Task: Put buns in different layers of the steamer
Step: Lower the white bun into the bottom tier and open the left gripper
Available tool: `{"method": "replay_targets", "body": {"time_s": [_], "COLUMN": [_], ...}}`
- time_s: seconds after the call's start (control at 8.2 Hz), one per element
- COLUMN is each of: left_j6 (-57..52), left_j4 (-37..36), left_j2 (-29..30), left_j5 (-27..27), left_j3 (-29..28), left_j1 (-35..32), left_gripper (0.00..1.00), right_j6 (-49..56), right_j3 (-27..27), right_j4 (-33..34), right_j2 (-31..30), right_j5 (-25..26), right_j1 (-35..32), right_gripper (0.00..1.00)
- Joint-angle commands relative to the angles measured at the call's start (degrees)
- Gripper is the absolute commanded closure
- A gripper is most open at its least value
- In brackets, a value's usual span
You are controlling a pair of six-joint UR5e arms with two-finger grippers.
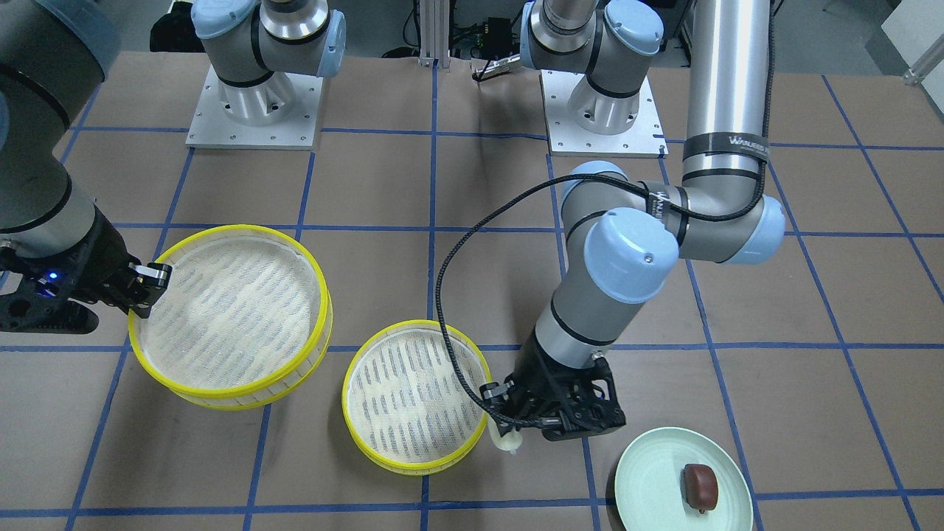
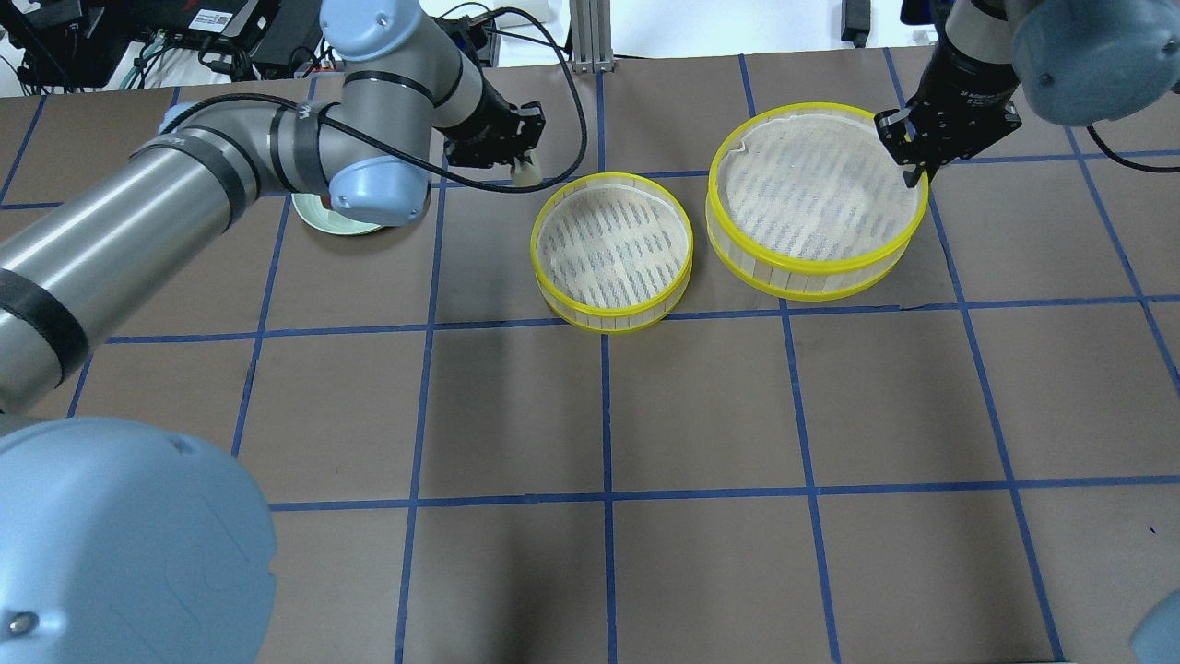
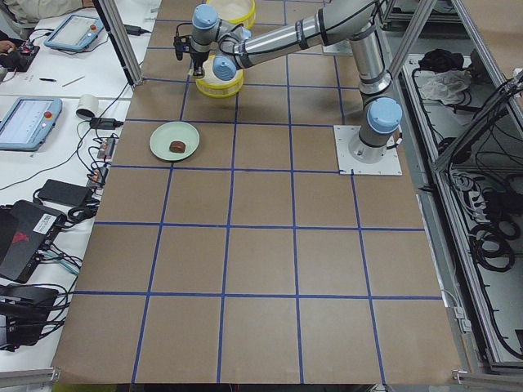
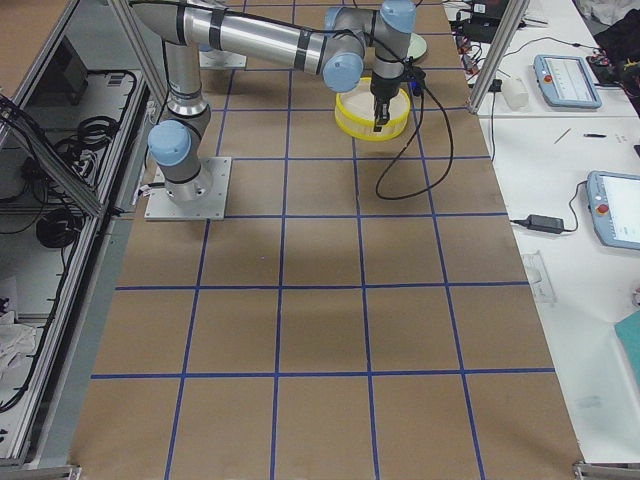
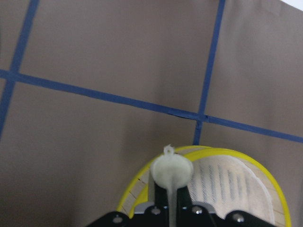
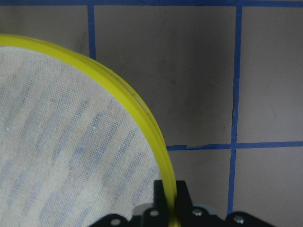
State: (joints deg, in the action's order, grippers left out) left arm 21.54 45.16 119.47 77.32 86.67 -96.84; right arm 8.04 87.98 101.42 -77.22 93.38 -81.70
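My left gripper (image 1: 510, 426) is shut on the cream-white bun (image 1: 507, 440) and holds it just outside the rim of the smaller steamer tray (image 1: 355, 435), on the plate side. In the left wrist view the bun (image 5: 171, 171) hangs over that tray's yellow rim (image 5: 265, 175). The dark reddish-brown bun (image 1: 700, 487) lies on the pale green plate (image 1: 649, 472). My right gripper (image 1: 150, 289) is shut on the yellow rim of the larger steamer tray (image 1: 221, 394), which it holds tilted in the air. The rim (image 6: 161, 151) runs between the fingers in the right wrist view. Both trays are empty.
One tray stands on the table and the other is held in the air beside it, seen in the overhead view as the smaller tray (image 2: 613, 314) and the larger tray (image 2: 811, 267). The left arm covers most of the plate (image 2: 313, 219) there. Brown table with blue grid lines all around.
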Motion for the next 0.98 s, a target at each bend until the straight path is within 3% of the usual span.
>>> {"method": "replay_targets", "body": {"time_s": [0.0, 0.12, 0.24, 0.37, 0.49, 0.61, 0.85], "left_j6": [10.4, 12.5, 12.6, 13.0, 16.0, 18.5, 17.9], "left_j4": [-1.9, -2.5, -2.5, -2.6, -2.6, -2.6, -2.6], "left_j2": [0.8, 1.1, 1.8, 2.5, 2.7, 2.6, 1.8], "left_j5": [-1.8, -1.6, -1.2, -1.1, -1.1, -1.0, -1.1], "left_j3": [1.8, 2.1, 2.9, 3.6, 3.6, 3.5, 3.2], "left_j1": [-6.1, -7.6, -8.1, -8.4, -9.1, -9.4, -9.4], "left_gripper": [1.00, 1.00, 0.80, 0.34, 0.16, 0.02, 0.00], "right_j6": [0.7, 0.7, 0.7, 0.7, 0.7, 0.7, 0.6], "right_j3": [0.0, 0.0, 0.0, 0.0, 0.1, 0.1, 0.1], "right_j4": [0.0, 0.0, 0.0, 0.0, 0.0, 0.0, 0.0], "right_j2": [0.1, 0.1, 0.1, 0.1, 0.1, 0.1, 0.1], "right_j5": [-0.1, 0.0, 0.0, 0.0, -0.1, -0.2, -0.5], "right_j1": [0.0, 0.0, 0.0, 0.0, 0.1, 0.1, 0.1], "right_gripper": [1.00, 1.00, 1.00, 1.00, 1.00, 1.00, 1.00]}}
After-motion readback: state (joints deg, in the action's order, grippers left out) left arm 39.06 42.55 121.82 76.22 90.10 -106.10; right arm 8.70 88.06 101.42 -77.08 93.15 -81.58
